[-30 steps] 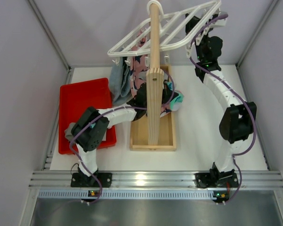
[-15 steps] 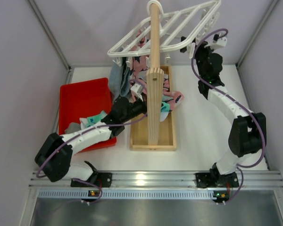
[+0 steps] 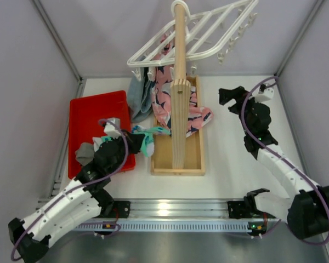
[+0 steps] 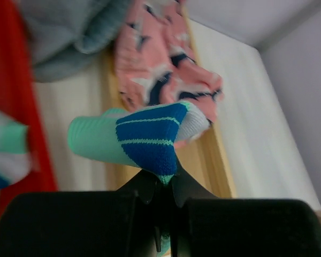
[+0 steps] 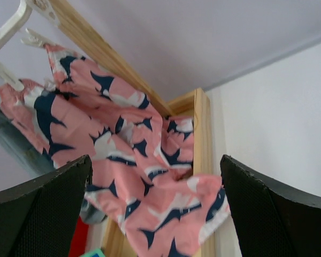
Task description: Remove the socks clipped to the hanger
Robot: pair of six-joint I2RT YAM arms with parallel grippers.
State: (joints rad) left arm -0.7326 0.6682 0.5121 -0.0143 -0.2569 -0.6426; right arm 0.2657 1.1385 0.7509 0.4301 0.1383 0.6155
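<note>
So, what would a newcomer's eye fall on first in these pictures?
The large pink cloth with navy print, hanging under the white hanger beside the tall wooden post at the back centre, draws the eye first. Next comes the left gripper, shut on a teal and blue sock, between the red tray and the wooden base. The right gripper stands open and empty, right of the post.

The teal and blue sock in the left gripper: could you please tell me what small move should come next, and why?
Probably swing the left gripper leftward over the red tray and open it. Its jaws are shut on the middle of the teal and blue sock, which hangs just off the tray's right edge; a grey sock already lies in the tray.
</note>
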